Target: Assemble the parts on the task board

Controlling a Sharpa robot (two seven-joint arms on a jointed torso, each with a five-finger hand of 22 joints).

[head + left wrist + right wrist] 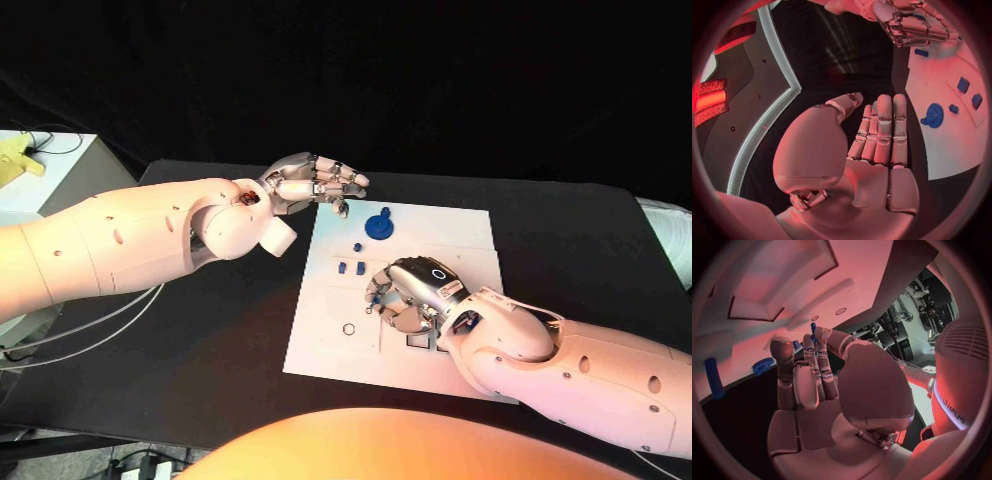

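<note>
Task board [433, 225] flat at table centre. Round blue knob [379, 226] near far edge: judged light, rigid; take by rim. Small pegs [349, 267] beside it. Left hand [310, 183] spread, empty. Right hand [411, 295] over board, grasp unclear.

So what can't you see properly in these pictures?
- Head view: the right hand covers part of the board; whatever lies under it is hidden, and whether its fingers pinch a part can't be told.
- Head view: the small parts beside it are too tiny to tell their shape.
- Right wrist view: the blue peg sits at the rim, bent by the lens.
</note>
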